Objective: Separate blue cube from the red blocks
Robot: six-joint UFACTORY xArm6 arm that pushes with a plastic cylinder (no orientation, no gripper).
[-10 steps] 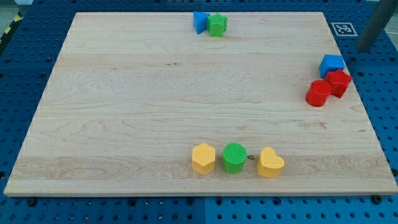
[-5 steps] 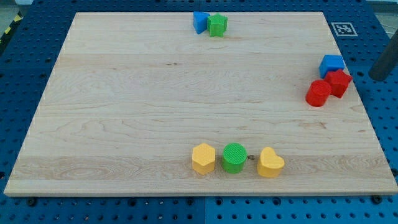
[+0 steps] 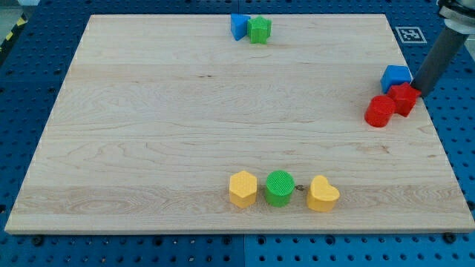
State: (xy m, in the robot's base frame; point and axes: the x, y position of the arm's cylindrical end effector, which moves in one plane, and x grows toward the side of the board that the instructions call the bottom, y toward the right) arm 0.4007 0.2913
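The blue cube (image 3: 396, 76) sits near the board's right edge. Two red blocks touch it from below: a red block (image 3: 405, 99) right under it and a red cylinder-like block (image 3: 380, 111) lower left of that. My tip (image 3: 420, 89) is at the end of the dark rod, just right of the blue cube and at the upper right of the nearer red block, close to or touching them.
A blue block (image 3: 238, 26) and a green block (image 3: 259, 30) touch at the view's top. A yellow hexagon (image 3: 243, 188), green cylinder (image 3: 280, 188) and yellow heart (image 3: 322, 194) line the bottom. A marker tag (image 3: 410, 34) lies at the board's top right corner.
The rod has come in from the right, off the board, to stand just right of the blue cube. No block has moved.
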